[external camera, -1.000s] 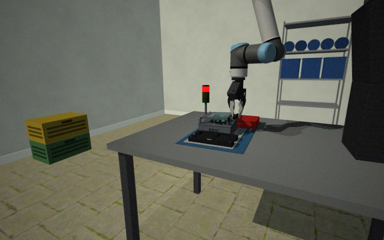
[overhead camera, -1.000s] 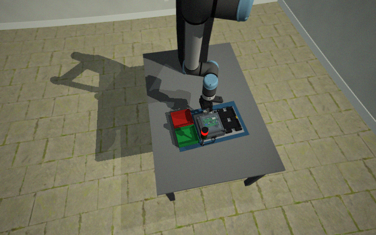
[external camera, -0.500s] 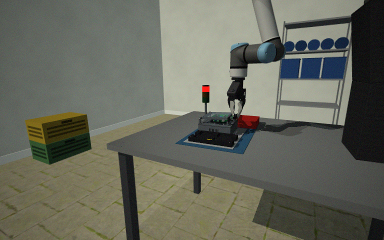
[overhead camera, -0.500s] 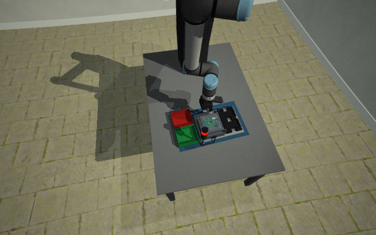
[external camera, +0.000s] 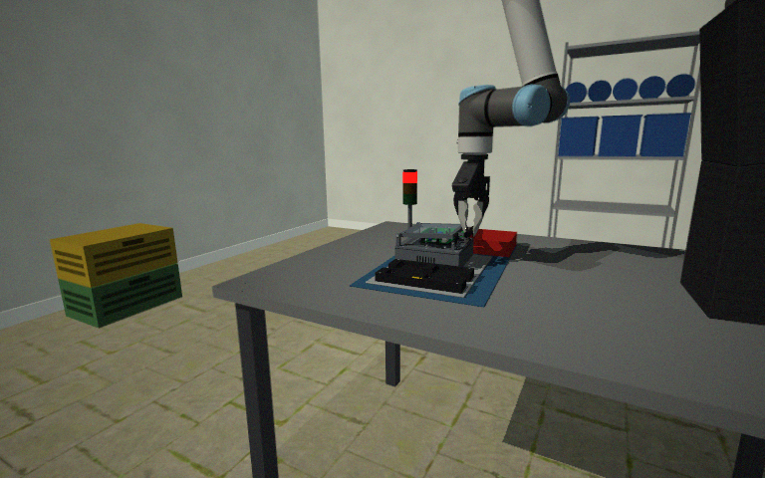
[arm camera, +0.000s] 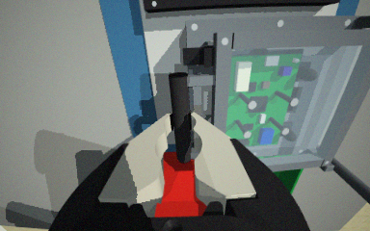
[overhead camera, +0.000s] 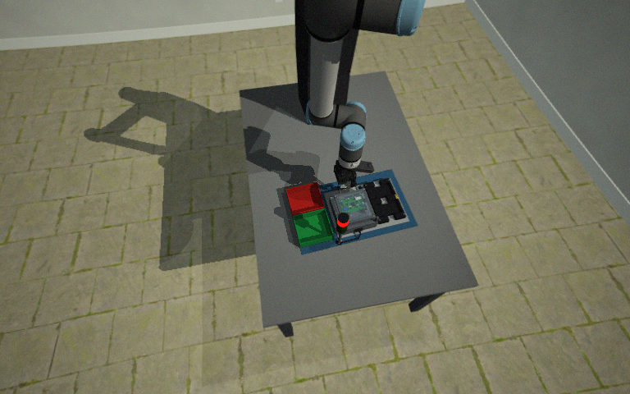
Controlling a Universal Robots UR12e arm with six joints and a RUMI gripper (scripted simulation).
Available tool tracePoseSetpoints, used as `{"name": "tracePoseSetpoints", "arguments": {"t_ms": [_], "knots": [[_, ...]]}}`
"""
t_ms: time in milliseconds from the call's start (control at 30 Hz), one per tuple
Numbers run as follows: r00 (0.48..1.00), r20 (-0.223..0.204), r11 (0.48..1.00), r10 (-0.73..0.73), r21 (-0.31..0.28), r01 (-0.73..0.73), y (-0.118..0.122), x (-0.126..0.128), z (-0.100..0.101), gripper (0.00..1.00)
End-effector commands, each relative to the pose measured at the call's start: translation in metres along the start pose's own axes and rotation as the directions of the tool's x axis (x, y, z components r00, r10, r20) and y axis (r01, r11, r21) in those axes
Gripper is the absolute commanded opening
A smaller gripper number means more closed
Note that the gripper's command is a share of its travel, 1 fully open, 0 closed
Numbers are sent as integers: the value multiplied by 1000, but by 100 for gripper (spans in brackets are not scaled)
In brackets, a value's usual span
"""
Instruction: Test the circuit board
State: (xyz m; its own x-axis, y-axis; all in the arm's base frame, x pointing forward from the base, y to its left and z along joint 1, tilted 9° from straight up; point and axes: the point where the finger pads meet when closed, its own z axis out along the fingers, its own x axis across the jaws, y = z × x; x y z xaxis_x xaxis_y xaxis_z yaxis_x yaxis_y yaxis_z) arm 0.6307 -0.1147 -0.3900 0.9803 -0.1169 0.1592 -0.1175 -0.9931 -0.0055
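The green circuit board (overhead camera: 353, 203) (arm camera: 260, 106) lies component side up in the grey tester (overhead camera: 359, 223) (external camera: 431, 253), under the closed clear lid (arm camera: 337, 96). The signal light (overhead camera: 342, 223) (external camera: 409, 176) on its post glows red. My gripper (overhead camera: 345, 181) (external camera: 469, 228) (arm camera: 181, 114) hangs at the tester's back edge, by the red bin (overhead camera: 303, 197) (external camera: 496, 242). It is shut on a black rod (arm camera: 180, 111) that points toward the black latch block (arm camera: 195, 55) on the lid's edge. The green bin (overhead camera: 313, 227) (arm camera: 289, 180) stands in front of the red one.
The black tray (overhead camera: 383, 204) (external camera: 422, 276) lies beside the tester on a blue mat (overhead camera: 411, 219) (external camera: 485, 293). A dark cabinet (external camera: 727, 168) stands on the table's right end. A shelf (external camera: 621, 134) and stacked crates (external camera: 116, 270) stand off the table.
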Motion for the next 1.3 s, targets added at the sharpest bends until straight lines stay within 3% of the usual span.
{"name": "tracePoseSetpoints", "arguments": {"t_ms": [0, 1267], "knots": [[1000, -3, 1000, 0, -2, 0, 0, 2, -1, 0], [1000, -1, 1000, 0, -2, 0, 0, 1, -4, 0]]}}
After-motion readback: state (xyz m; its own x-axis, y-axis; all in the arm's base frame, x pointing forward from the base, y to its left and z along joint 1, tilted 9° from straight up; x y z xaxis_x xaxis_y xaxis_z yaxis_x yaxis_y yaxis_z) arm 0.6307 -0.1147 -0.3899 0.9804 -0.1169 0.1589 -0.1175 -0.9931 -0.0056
